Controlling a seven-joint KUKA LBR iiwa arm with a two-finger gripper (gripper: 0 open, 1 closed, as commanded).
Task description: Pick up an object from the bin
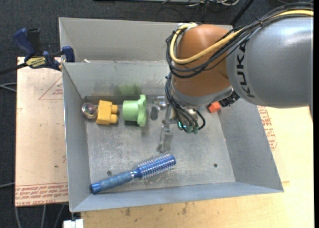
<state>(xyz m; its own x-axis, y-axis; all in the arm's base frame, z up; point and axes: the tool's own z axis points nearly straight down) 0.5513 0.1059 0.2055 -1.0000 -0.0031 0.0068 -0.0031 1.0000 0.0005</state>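
A dark carpeted floor (40,3) surrounds a grey metal bin (74,147) with sloping walls and a flat, scuffed bottom.

Four loose things lie well apart from any heap. At the far left of the bottom, close to the back wall, sits a small glossy ball (89,110), pale and partly see-through. Touching it on the right is a yellow plastic block (106,112) with two short stubs pointing to the right. Just beside those stubs stands a light green plastic piece (134,111), a short cylinder with a wider flange on its right side. Nearer the front wall lies a blue hairbrush (134,172), set on a slant, its handle down to the left and its round bristled head up to the right.

The gripper (163,145) hangs low over the bare bottom in the middle of the bin. It is to the right of the green piece and just above the brush's bristled head, apart from both. Whether it is open or closed cannot be told from this angle, and nothing can be seen in its grasp.

Above it sits the rounded orange cover (199,62) at the wrist, ringed by looping yellow and black cables (172,48). The thick grey arm (279,67) stretches away to the right over the bin's right wall.
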